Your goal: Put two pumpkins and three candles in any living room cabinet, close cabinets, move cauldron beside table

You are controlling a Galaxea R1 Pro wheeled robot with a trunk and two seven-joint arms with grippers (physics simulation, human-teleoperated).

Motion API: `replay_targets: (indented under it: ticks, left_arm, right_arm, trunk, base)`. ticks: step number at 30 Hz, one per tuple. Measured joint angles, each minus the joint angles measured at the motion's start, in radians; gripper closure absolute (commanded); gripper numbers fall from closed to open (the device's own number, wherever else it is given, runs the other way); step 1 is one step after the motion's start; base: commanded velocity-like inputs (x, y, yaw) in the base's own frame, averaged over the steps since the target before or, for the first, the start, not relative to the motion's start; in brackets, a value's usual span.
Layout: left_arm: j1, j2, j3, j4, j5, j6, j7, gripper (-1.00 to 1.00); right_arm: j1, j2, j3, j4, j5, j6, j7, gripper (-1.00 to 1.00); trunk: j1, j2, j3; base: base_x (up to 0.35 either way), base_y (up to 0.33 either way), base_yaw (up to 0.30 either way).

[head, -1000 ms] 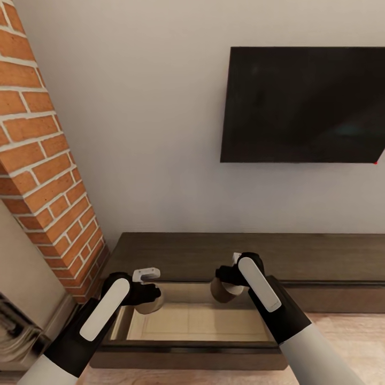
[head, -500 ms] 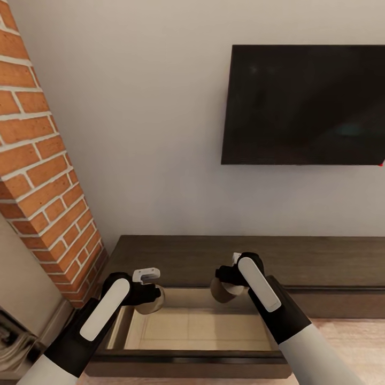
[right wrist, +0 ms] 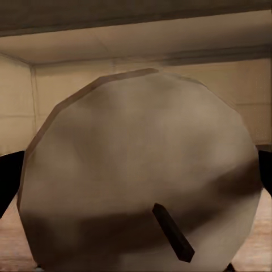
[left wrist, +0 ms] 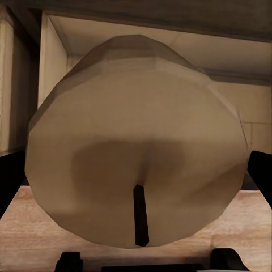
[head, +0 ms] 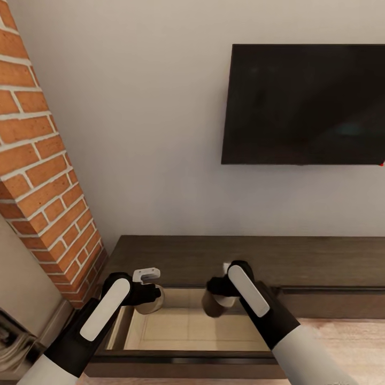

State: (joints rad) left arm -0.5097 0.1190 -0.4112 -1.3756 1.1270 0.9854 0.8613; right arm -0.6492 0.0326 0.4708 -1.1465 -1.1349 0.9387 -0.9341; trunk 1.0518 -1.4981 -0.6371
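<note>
2 white-and-black robot arms reach forward over an open drawer of the long, low dark-brown cabinet. The drawer is pulled toward the robot, and its pale tan interior faces up.

The left gripper sits above the near left part of the drawer, its jaws closed on a beige cylindrical candle. In the left wrist view this left candle shows its round flat end with a short dark wick, and the dark fingers press its sides. The tan drawer walls lie beyond it.

The right gripper sits near the middle of the drawer, closer to the far edge, its jaws closed on a second beige candle. In the right wrist view this right candle shows its round end and a dark wick, with the drawer's back wall behind it. The 2 candles are apart, both hanging above the drawer.

Farther off, the cabinet's flat top runs along a pale wall. A brick fireplace column rises at the left. A black TV hangs on the wall at the far right. Light wood floor shows at the near right.
</note>
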Motion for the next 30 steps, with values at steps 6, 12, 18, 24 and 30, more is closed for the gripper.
replay_targets:
  ticks: [6, 12, 18, 24, 30]
  left_arm:
    - [0.0, 0.0, 0.001, 0.006, -0.002, -0.003, 0.002, 1.0]
    - [0.0, -0.012, 0.001, 0.013, 0.002, -0.005, 0.003, 1.0]
    - [0.0, -0.037, -0.002, 0.057, 0.0, -0.003, 0.005, 1.0]
    - [0.0, -0.056, -0.003, 0.099, -0.001, -0.004, 0.005, 1.0]
    - [-0.001, -0.089, -0.003, 0.135, -0.007, -0.006, 0.003, 1.0]
  right_arm:
    - [0.0, 0.011, 0.008, 0.029, 0.004, -0.017, 0.005, 1.0]
    - [0.0, 0.017, 0.01, 0.032, 0.004, -0.023, 0.005, 1.0]
    - [0.0, 0.018, 0.037, 0.034, 0.004, -0.044, 0.005, 1.0]
    - [0.0, 0.018, 0.11, 0.035, 0.006, -0.103, 0.005, 1.0]
    - [0.0, 0.018, 0.128, 0.037, 0.008, -0.108, 0.005, 1.0]
  trunk:
    - [0.023, -0.042, -0.019]
    - [0.046, -0.084, -0.038]
    - [0.069, -0.126, -0.056]
    - [0.092, -0.168, -0.075]
    - [0.115, -0.21, -0.094]
  base:
    - [0.0, 0.0, 0.0]
    - [0.0, 0.0, 0.0]
    - [0.0, 0.0, 0.0]
    - [0.0, 0.0, 0.0]
    - [0.0, 0.0, 0.0]
